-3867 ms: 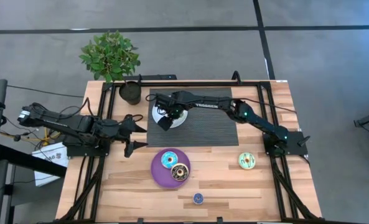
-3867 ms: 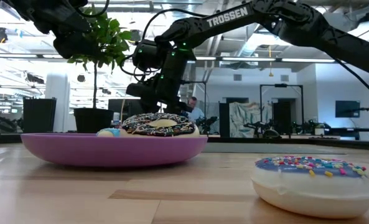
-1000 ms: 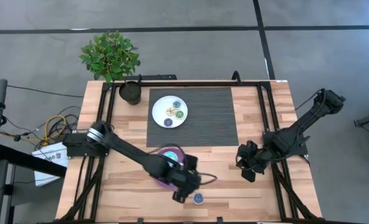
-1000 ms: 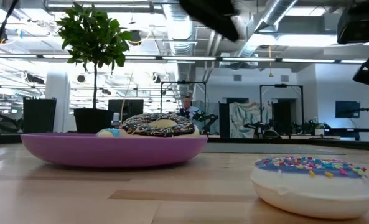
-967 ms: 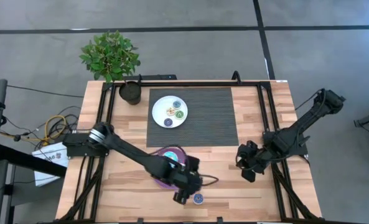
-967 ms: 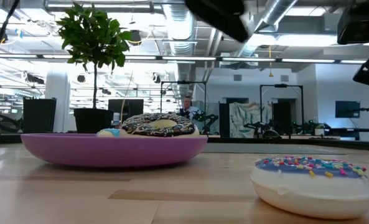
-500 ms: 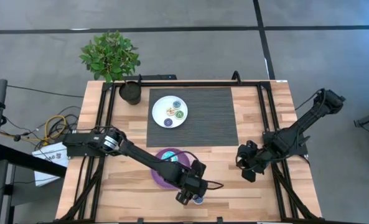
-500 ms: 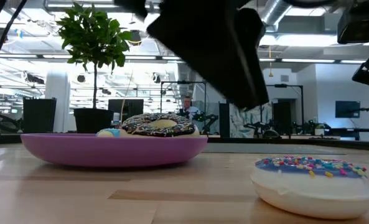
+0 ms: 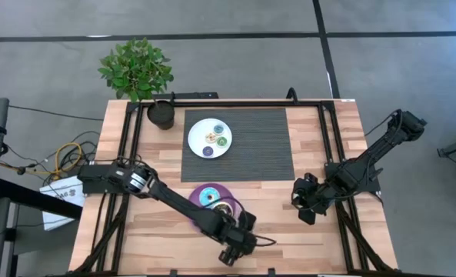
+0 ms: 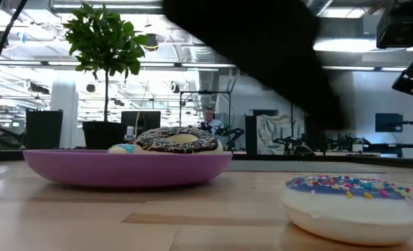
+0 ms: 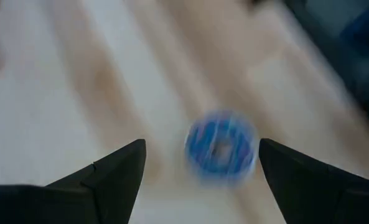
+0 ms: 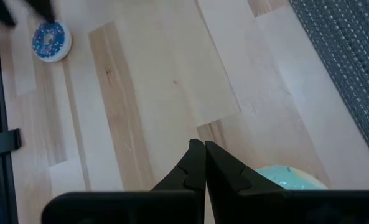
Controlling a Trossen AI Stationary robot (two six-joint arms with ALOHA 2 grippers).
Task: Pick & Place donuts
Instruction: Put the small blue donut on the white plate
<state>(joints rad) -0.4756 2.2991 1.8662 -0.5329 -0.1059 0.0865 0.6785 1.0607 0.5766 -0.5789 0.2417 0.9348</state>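
Left gripper (image 9: 237,250) at the front edge of the wooden table (image 9: 158,231), over the blue-iced donut (image 11: 220,148); fingers (image 11: 109,174) spread wide, the donut lying on the wood between them, untouched. Same donut (image 10: 350,204) close to the low camera, flat on the table, under the dark mass of the left arm.

Right gripper (image 12: 203,163) near the right side of the table, fingers pressed together, holding nothing; green-iced donut (image 12: 293,177) just beside its tip on the wood, at the edge of the wrist view.

Purple plate (image 9: 199,191) between table centre and front edge, carrying a blue-iced donut (image 9: 208,198) and the brown-and-cream donut (image 9: 224,208).

White plate (image 9: 198,141) on the dark mat (image 9: 266,146) at the back, carrying four mini donuts (image 9: 215,139).

Potted plant (image 9: 138,69) at the back left corner.
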